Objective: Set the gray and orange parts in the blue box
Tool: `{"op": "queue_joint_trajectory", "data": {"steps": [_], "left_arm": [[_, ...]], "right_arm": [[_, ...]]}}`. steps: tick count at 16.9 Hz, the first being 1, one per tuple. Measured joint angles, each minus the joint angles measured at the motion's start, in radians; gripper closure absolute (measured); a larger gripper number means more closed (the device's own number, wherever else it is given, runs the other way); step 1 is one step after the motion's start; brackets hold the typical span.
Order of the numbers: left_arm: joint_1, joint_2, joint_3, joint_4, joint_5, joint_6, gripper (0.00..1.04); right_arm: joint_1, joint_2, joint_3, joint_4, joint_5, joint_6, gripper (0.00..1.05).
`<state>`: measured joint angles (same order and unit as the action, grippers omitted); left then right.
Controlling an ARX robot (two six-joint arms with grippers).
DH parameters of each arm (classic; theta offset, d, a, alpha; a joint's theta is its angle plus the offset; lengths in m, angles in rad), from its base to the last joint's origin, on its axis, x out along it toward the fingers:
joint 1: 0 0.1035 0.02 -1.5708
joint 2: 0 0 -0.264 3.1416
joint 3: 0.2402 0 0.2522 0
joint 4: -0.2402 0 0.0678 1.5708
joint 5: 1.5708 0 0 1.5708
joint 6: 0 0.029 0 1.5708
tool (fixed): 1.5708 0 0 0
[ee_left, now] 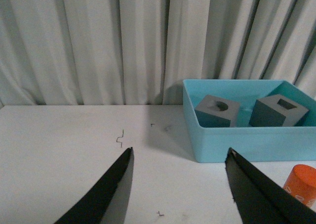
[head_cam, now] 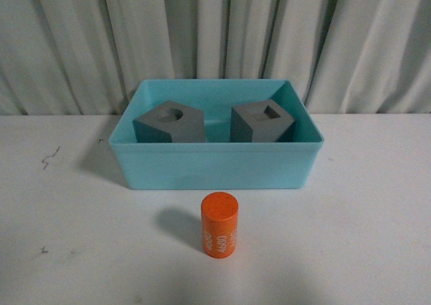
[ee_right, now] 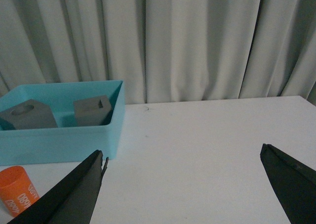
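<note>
The blue box stands at the middle back of the white table. Inside it sit two gray cubes: one with a round recess on the left, one with a square recess on the right. The orange cylinder with white digits stands upright on the table just in front of the box. No arm shows in the front view. My left gripper is open and empty above the table, left of the box; the cylinder shows by its right finger. My right gripper is open and empty, right of the box and cylinder.
A pale pleated curtain hangs close behind the table. Small dark scratch marks lie on the tabletop at the left. The white table stretches to both sides of the box.
</note>
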<state>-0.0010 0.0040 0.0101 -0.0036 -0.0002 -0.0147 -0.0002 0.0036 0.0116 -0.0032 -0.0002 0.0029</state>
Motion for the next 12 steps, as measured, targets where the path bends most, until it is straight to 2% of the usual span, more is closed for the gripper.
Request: {"op": "queue_joint_trajectory", "data": {"steps": [2,4,5,12], "left_arm": [[0.000,0.000,0.000,0.000,0.000,0.000,0.25],[0.000,0.000,0.000,0.000,0.000,0.000,0.08],[0.000,0.000,0.000,0.000,0.000,0.001,0.05],[0.000,0.000,0.000,0.000,0.000,0.001,0.07]], "right_arm": [[0.000,0.000,0.000,0.000,0.000,0.000,0.06],[0.000,0.000,0.000,0.000,0.000,0.000,0.06],[0.000,0.000,0.000,0.000,0.000,0.000,0.06],[0.000,0.000,0.000,0.000,0.000,0.000,0.06]]}}
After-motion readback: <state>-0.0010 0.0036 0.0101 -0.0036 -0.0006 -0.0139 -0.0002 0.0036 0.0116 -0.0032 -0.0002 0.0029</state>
